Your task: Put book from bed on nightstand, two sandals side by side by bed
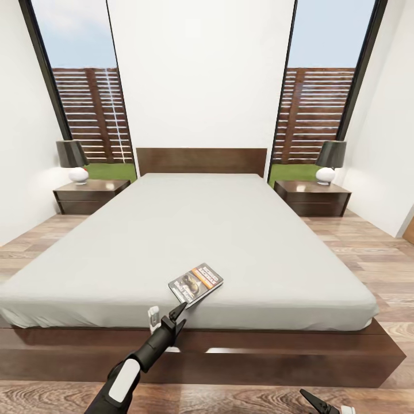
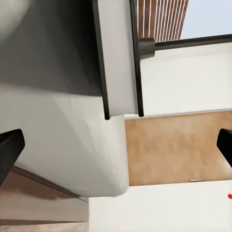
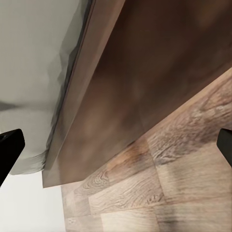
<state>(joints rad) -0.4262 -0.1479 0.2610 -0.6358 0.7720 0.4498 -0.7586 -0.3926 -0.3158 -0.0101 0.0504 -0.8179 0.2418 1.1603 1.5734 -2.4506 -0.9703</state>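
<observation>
Head view: left arm (image 1: 135,365) rises from 7 o'clock of the frame and slants up toward 1 o'clock, extended over the bed's foot edge. Left gripper (image 1: 165,314) sits at the mattress edge, jaws spread apart, two dark fingers visible; nothing between them. Dark fingertip just short of the book (image 1: 196,282), at the book's 7 o'clock corner; contact not resolvable.

Book lies flat on the bed (image 1: 190,230) near the foot edge, slightly right of centre, rotated so its long axis runs toward 2 o'clock.

Left wrist view: both fingertips (image 2: 9,150) at the frame's sides, wide apart; book's (image 2: 118,58) pale page edge straight ahead, over the grey mattress.

Right gripper (image 1: 322,402) low at 5 o'clock of the head view, near the floor (image 1: 368,253); only a dark fingertip and a white part show there. Right wrist view: fingertips (image 3: 9,147) wide apart, empty, facing the bed frame (image 3: 145,77) and plank floor.

Nightstands (image 1: 91,195) (image 1: 313,197) flank the headboard, each with a lamp (image 1: 73,161).
</observation>
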